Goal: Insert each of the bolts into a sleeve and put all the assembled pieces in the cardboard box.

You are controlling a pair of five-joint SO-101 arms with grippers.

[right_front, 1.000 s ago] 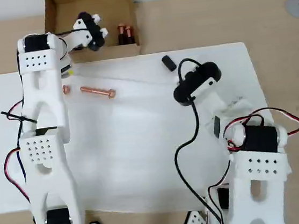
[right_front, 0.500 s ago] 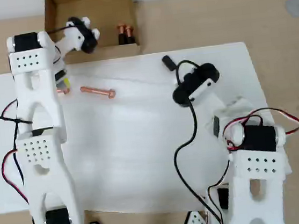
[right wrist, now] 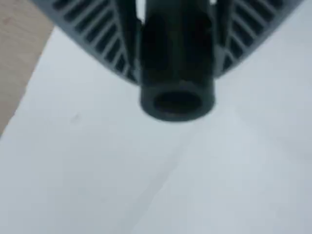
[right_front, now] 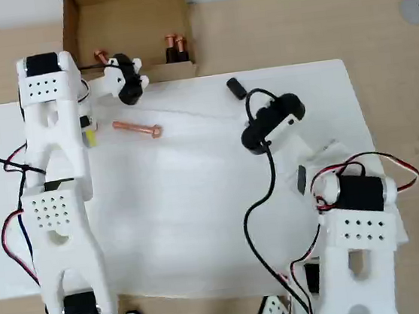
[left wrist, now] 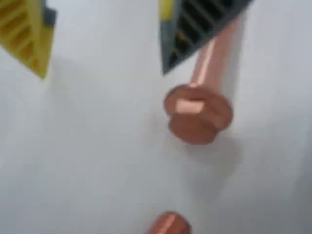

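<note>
Copper bolt (right_front: 136, 127) flat on white sheet (right_front: 200, 203), shaft running behind one finger of left gripper (left wrist: 103, 72), spread wide, empty. Further right, black sleeve (right wrist: 176, 58) clamped between closed-in fingers of right gripper (right wrist: 178, 80), near sheet's far edge.

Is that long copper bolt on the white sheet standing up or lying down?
Lying down: the bolt rests full length on the white sheet in the high view.

From my station, the cardboard box (right_front: 71, 36) sits at 11 o'clock on the desk (right_front: 376, 24), behind the sheet (right_front: 201, 218). Two assembled pieces (right_front: 176, 47) lie in its 4 o'clock corner. On the sheet, a bolt (right_front: 136, 128) lies at the box's 6 o'clock, with the sleeve (right_front: 236, 88) at the bolt's 3 o'clock.
</note>
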